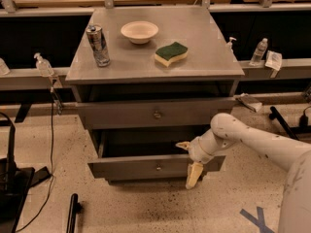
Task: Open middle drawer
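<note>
The desk (pixel 209 57) and the middle drawer (pixel 126 168) are plain matte grey. On the desk, a silver can (pixel 98 45) bears dark print, the bowl (pixel 139 31) is cream, and the sponge (pixel 171 54) is dark green over pale yellow. The tan-and-cream gripper (pixel 189 160), at the middle drawer's right front, ends an off-white arm (pixel 252 140). The floor (pixel 146 208) is beige with dark speckles and a blue tape cross (pixel 257 218).

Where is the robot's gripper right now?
In the camera view the gripper is low and right of centre, at the right end of the pulled-out middle drawer, well below the green sponge.
</note>
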Robot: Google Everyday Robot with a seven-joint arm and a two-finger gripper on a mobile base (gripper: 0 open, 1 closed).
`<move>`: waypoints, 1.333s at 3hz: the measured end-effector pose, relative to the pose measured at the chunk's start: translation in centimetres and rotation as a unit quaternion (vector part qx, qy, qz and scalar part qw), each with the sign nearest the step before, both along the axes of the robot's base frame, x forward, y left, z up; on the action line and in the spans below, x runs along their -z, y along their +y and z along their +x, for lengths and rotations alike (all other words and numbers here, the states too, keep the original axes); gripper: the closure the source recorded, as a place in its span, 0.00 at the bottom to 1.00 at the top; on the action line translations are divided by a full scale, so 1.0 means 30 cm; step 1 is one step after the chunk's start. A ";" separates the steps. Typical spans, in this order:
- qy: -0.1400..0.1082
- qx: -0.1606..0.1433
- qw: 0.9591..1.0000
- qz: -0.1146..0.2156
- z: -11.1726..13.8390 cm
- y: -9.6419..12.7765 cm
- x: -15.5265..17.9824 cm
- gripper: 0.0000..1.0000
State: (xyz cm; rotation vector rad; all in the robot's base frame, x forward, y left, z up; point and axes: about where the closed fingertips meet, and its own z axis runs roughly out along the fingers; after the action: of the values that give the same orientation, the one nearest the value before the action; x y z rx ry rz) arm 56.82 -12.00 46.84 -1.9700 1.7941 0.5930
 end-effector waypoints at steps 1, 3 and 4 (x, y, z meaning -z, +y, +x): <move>-0.013 0.036 0.999 0.003 0.115 -0.039 0.029 0.00; -0.033 0.112 0.993 0.018 0.284 -0.060 0.076 0.38; -0.035 0.125 0.991 0.032 0.318 -0.054 0.068 0.61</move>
State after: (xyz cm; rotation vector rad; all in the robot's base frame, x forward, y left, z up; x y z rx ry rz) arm 66.36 -13.62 44.81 -1.6682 1.9148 0.4868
